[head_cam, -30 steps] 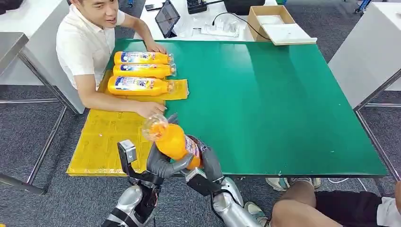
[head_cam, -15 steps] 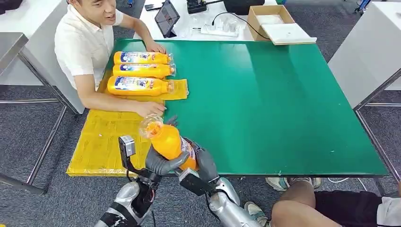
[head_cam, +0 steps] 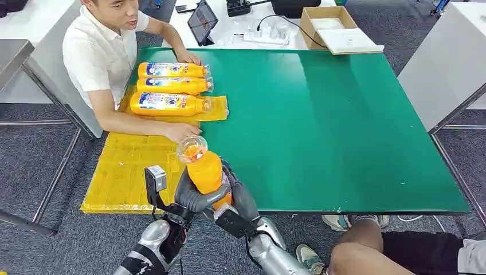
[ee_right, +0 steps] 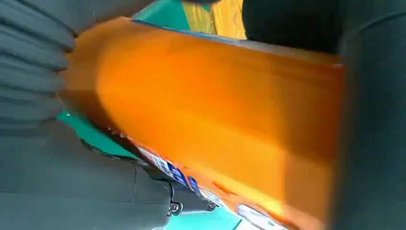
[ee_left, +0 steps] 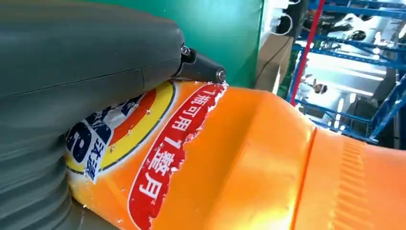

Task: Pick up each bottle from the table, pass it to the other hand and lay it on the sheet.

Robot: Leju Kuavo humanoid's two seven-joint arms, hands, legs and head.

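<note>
An orange bottle (head_cam: 204,169) stands nearly upright in the air just over the near edge of the green bench (head_cam: 344,132), its clear top end pointing up toward the camera, close to the boundary where the yellow sheet (head_cam: 123,172) meets the bare green surface. Both robot hands are clamped on it at once. The left hand (head_cam: 193,197) wraps the lower body from the sheet side, its thick grey thumb lying across the front of the bottle; in the left wrist view that thumb presses on the bottle's torn red and blue label (ee_left: 158,158). The right hand (head_cam: 238,195) grips the same lower part from the opposite side, and in the right wrist view its grey fingers (ee_right: 33,57) curl round the orange body.

Farther from the bottle, at the far end of the sheet, three more orange bottles (head_cam: 172,86) lie on their sides in a row, touching one another, caps pointing toward the middle of the bench. A person in a white shirt (head_cam: 97,54) sits beside the sheet; one forearm lies across it with the hand (head_cam: 183,132) just beyond the held bottle's top, the other hand (head_cam: 189,57) resting by the farthest lying bottle. Beyond the bench a white desk carries a tablet (head_cam: 202,22) and an open cardboard box (head_cam: 332,26). Another person's bare knee (head_cam: 367,252) shows on the side of the right hand, below the bench's near edge.
</note>
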